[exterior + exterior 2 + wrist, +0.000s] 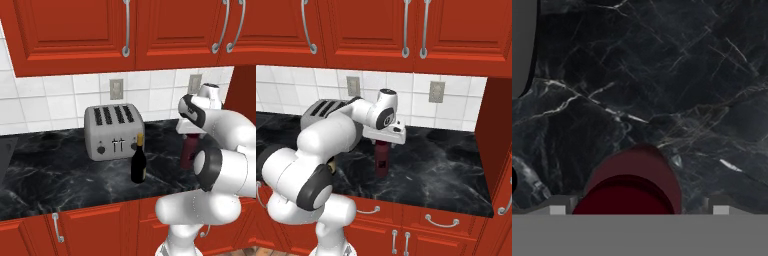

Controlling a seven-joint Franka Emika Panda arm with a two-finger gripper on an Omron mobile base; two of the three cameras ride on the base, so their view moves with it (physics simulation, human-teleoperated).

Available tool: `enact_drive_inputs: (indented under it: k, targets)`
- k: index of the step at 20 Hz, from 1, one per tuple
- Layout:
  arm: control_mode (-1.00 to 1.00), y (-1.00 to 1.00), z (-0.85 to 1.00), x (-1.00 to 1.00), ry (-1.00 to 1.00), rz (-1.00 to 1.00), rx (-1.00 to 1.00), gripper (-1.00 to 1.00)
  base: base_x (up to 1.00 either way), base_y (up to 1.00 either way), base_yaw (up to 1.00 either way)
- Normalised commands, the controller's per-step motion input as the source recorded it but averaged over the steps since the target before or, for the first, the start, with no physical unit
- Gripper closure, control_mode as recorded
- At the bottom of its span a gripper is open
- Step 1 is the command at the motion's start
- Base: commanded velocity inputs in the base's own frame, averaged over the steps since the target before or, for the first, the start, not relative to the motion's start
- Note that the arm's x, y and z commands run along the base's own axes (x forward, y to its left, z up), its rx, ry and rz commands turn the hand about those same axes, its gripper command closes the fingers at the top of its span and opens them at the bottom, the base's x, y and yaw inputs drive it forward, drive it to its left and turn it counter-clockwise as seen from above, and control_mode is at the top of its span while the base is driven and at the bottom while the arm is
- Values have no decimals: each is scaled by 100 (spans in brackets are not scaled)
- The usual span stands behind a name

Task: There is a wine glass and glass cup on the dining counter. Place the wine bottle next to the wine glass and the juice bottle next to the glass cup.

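Note:
The maroon juice bottle (188, 154) (382, 161) stands upright on the black marble wall counter (50, 175). My gripper (383, 144) (190, 136) hangs right over its top, pointing down. In the hand view the juice bottle's (632, 182) rounded top sits between the two fingertips (558, 208), with a gap on each side, so the gripper (639, 209) is open. The slim black wine bottle (139, 161) with its gold top stands to the left, in front of the toaster. The wine glass, glass cup and dining counter are out of view.
A silver toaster (113, 131) (323, 111) sits at the back of the counter against the white tiled wall. Red upper cabinets (75, 30) hang overhead. A red side panel (499, 135) closes the counter on the right.

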Motion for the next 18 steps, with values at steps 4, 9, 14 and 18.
enact_drive_inputs:
  k: [4, 9, 14, 18]
  targets:
    - [-100, 3, -7, -2, 0, 0, 0, 100, 0, 0, 0]
    - [-100, 0, 11, -23, 1, -6, 1, 100, 0, 0, 0]
    - [-100, 0, 37, -35, 1, -9, 1, 100, 0, 0, 0]
    - [-100, 0, 42, -41, 0, -6, 0, 100, 0, 0, 0]
